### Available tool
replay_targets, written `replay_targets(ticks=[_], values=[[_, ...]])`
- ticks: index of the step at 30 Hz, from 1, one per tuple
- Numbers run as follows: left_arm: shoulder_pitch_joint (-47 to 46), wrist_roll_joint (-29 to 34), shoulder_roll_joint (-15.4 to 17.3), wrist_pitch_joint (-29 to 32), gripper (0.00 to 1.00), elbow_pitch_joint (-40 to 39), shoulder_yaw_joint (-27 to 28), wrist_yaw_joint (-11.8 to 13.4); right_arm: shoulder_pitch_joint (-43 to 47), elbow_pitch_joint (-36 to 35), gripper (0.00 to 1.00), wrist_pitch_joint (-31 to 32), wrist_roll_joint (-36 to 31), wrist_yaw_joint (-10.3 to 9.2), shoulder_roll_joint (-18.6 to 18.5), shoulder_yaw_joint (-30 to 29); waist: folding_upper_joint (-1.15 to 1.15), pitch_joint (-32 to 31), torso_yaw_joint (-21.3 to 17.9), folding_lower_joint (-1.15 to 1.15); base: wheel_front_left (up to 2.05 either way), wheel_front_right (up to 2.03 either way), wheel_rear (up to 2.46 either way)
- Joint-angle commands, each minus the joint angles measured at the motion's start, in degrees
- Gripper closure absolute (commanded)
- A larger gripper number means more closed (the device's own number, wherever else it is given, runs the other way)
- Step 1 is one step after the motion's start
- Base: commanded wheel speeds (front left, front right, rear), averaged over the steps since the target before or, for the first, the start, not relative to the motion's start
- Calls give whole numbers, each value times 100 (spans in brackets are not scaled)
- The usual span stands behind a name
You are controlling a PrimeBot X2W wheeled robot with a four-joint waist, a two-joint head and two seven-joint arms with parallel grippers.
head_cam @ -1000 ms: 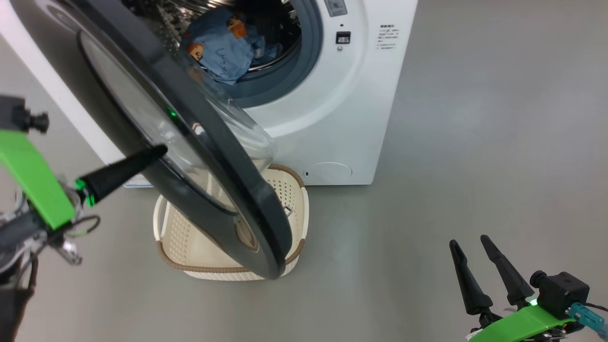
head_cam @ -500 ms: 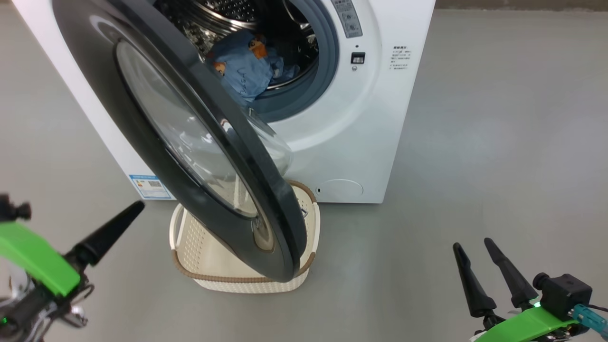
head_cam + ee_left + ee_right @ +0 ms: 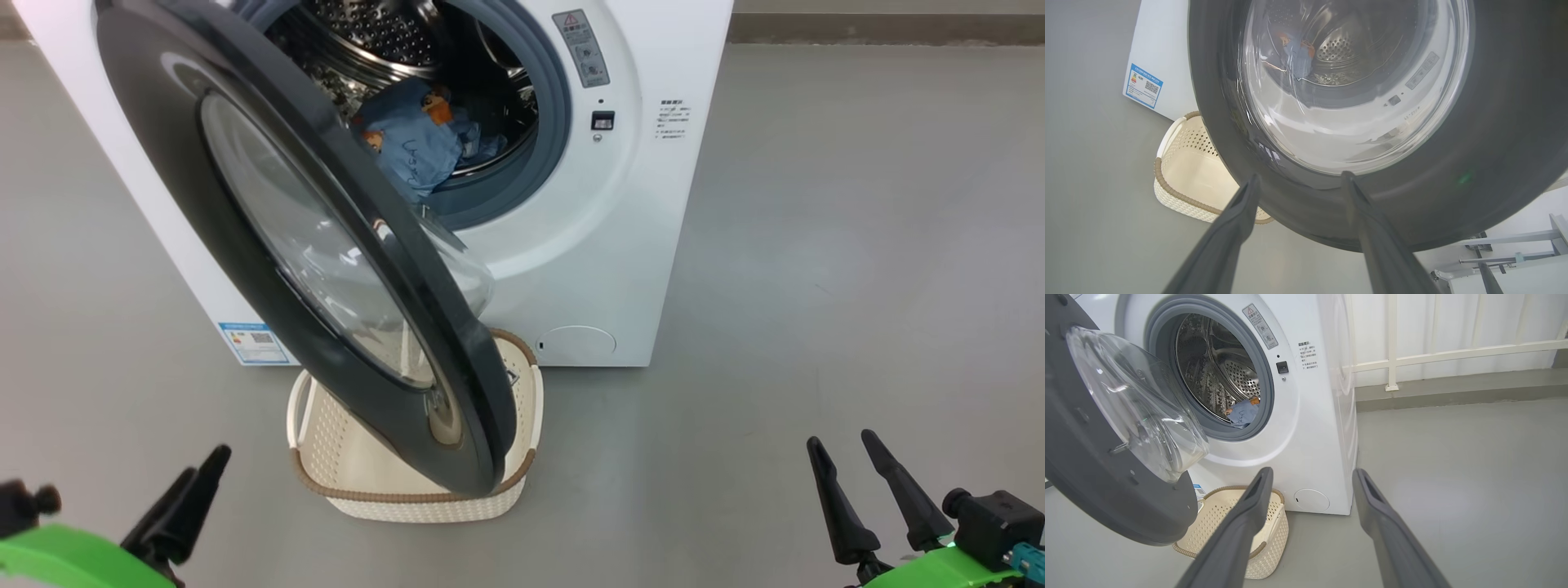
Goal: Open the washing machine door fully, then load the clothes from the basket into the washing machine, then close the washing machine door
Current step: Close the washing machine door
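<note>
The big white boxy front-loading washing machine [image 3: 620, 269] stands on the grey floor [image 3: 816, 245], with wide bare floor off its right side. Its large round glossy black door [image 3: 245, 269] hangs partly open from the left edge of the front. The outer face turns toward the left tool [image 3: 209, 459] and the clear glass bowl bulges back toward the drum. The door's lower rim overhangs the small cream-white perforated plastic basket [image 3: 408, 498] with the brown woven-look rim, at the foot of the machine's front. The light blue printed clothes [image 3: 416, 143] lie in the drum's mouth (bunched low). Both tools are spread and empty. The left is near the door's outer face, apart from it; the right tool [image 3: 839, 438] is well apart over bare floor.
</note>
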Motion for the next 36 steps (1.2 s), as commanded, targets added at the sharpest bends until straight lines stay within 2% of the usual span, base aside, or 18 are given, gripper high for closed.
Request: replay_targets(ticks=[1,10,15,22,30,34,36], values=[[-145,21,271,-179,0,-64,186,-33,-20,-137,0,-28,-28,9,-125,73,0,-9,-25,0,0,0,0],[39,627,537,-1706,0,357,-735,-33,-9,-107,0,-28,-19,9,-205,53,0,11,-222,0,0,0,0],[-64,1312,477,-2021,0,873,-929,-33,-63,-99,0,-28,-9,9,-224,42,0,55,-328,0,0,0,0],[-25,2842,-396,-2032,0,983,233,-33,-106,-116,0,-28,-22,9,-218,-53,0,108,-420,0,0,0,0],[230,4371,-1085,-2033,0,610,905,-33,-136,-121,0,-28,-21,9,-206,-162,0,137,-510,0,0,0,0],[379,4868,-1383,-2034,0,407,1091,-33,-144,-126,0,-28,-25,9,-202,-196,0,151,-533,0,0,0,0],[412,4969,-1426,-2034,0,371,1105,-33,-148,-128,0,-28,-27,9,-200,-203,0,158,-535,0,0,0,0]])
